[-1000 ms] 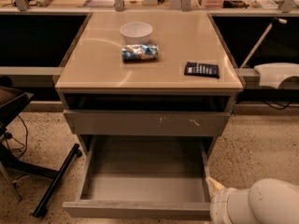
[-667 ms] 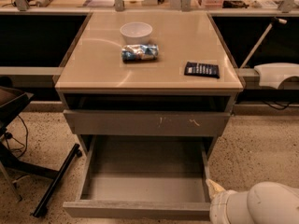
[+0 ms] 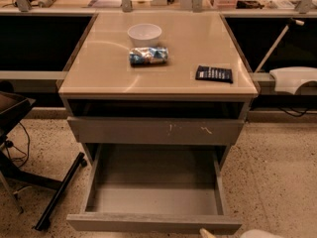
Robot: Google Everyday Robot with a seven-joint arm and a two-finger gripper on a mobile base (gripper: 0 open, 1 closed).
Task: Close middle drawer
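The middle drawer (image 3: 153, 223) is pulled far out below the table top (image 3: 158, 78), with its plain grey front facing me and its grey box (image 3: 154, 197) open and bare inside. Above it sits the grey drawer front with pale scratch marks (image 3: 124, 131), pushed in. Only a pale tip of my gripper (image 3: 204, 231) shows, at the bottom edge just below the right part of the middle drawer's front, left of its right corner. A sliver of the white arm (image 3: 261, 234) shows beside it.
On the table top are a white bowl (image 3: 144, 33), a blue snack bag (image 3: 148, 55) and a dark packet (image 3: 213, 74). A black chair base (image 3: 58, 195) lies on the speckled floor at left. A white object (image 3: 293, 78) juts in at right.
The white arm, large at the bottom right before, has dropped almost out of view. The middle drawer stands as far out as before.
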